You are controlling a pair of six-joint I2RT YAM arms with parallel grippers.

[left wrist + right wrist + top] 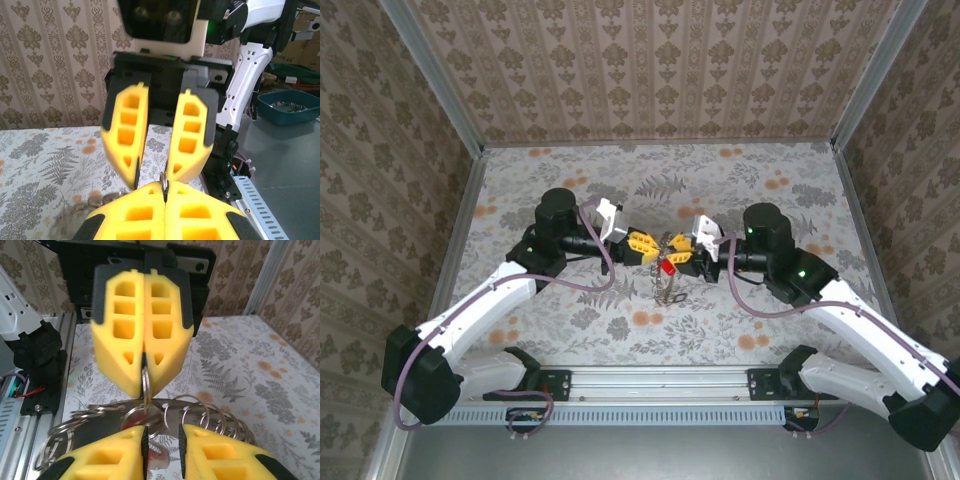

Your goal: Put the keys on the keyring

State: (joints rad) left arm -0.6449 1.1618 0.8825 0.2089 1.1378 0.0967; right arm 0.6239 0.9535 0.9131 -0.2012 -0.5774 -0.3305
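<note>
From where I stand, the threading step looks to be in hand: the ring is held up in the air between the two arms, over the middle of the flowered table, and no loose key is being offered to it that I can make out. My guess is the next move calls for the right side to take a firm hold, so the ring can be pried or turned without the bunch swinging.

The left gripper has its yellow fingers pressed fully together, pinching the edge of the thin keyring right at the tips. Just below and between the two grippers hang the keys, a dull metal cluster with a small red piece near the top; up close it reads as overlapping loops. The right gripper faces the left one tip to tip, its fingers parted by a narrow gap. Metal sits in that gap, but I cannot tell whether it grips anything.
</note>
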